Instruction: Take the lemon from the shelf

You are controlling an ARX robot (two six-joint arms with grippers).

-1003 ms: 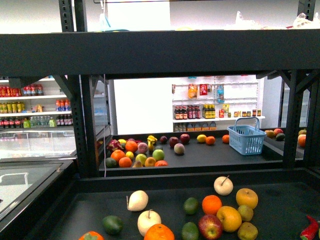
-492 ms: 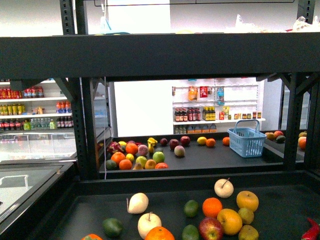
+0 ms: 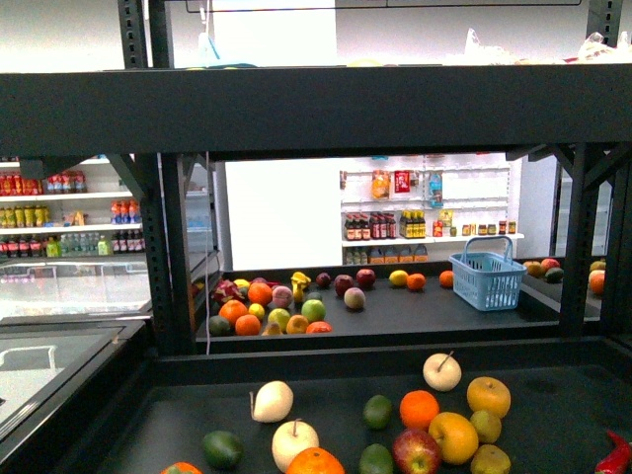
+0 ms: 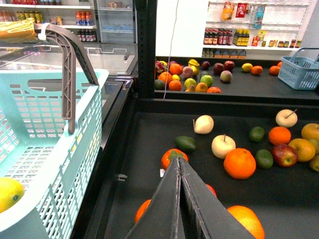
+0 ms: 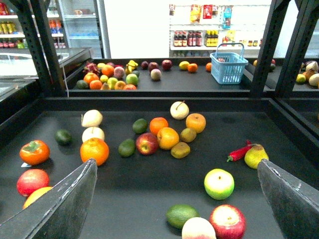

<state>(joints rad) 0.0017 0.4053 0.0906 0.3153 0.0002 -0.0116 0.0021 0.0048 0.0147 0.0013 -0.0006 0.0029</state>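
— What sort of place are you looking at?
— You're in a shop, a grocery. At centre right of your front view stand white store shelves [image 3: 427,212] of bottles; at far left, more drink shelves [image 3: 69,212] above a glass-topped chiller [image 3: 39,346].
— Anything nearer?
— Loose fruit [image 3: 395,425] across your black produce stand [image 3: 316,104], plus a blue shopping basket [image 3: 488,275].

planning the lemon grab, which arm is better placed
Right, probably: the right gripper is open with the lemon ahead of it; the left gripper is shut.
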